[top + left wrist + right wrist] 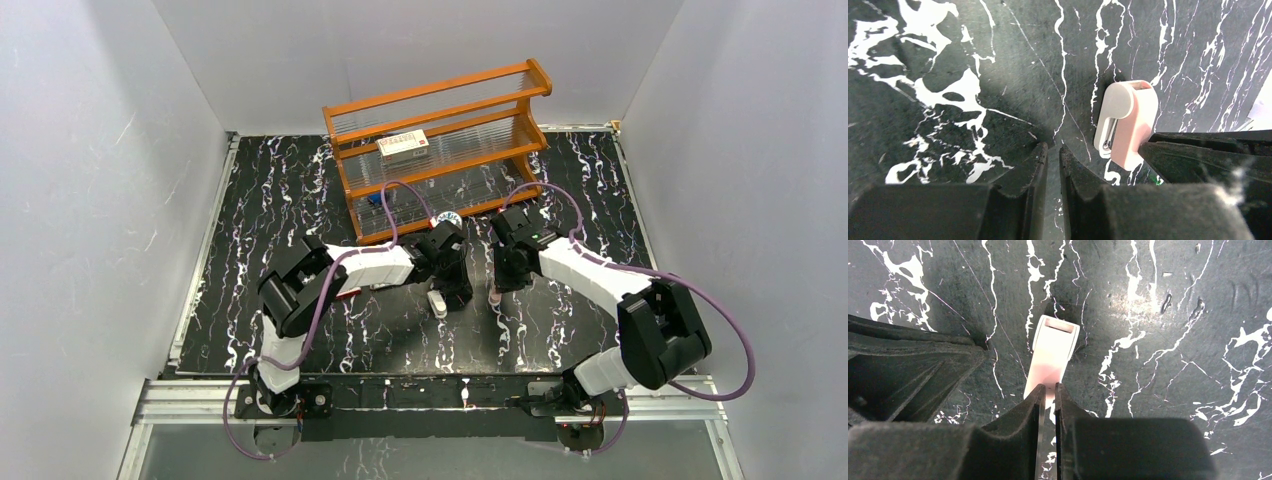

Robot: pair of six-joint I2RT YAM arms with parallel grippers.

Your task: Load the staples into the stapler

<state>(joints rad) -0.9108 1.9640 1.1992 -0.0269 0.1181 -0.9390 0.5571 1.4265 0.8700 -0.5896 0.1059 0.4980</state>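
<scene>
The stapler (pixel 437 303), small and white, lies on the black marbled table just left of my left gripper (pixel 458 296). The left wrist view does not show it. There my left gripper (pixel 1053 148) has its jaws a little apart with only table between them. To its right lies a peach mini stapler (pixel 1135 125) with a white underside. My right gripper (pixel 1048 386) is shut, its tips over the near end of that peach stapler (pixel 1054 352), with nothing clamped. The two grippers stand close together. The staples are out of view.
An orange wooden rack (pixel 440 100) with clear shelves stands at the back. A small red-and-white box (pixel 403 146) lies on it. A red edge (pixel 350 292) shows under my left arm. White walls close in the table on three sides.
</scene>
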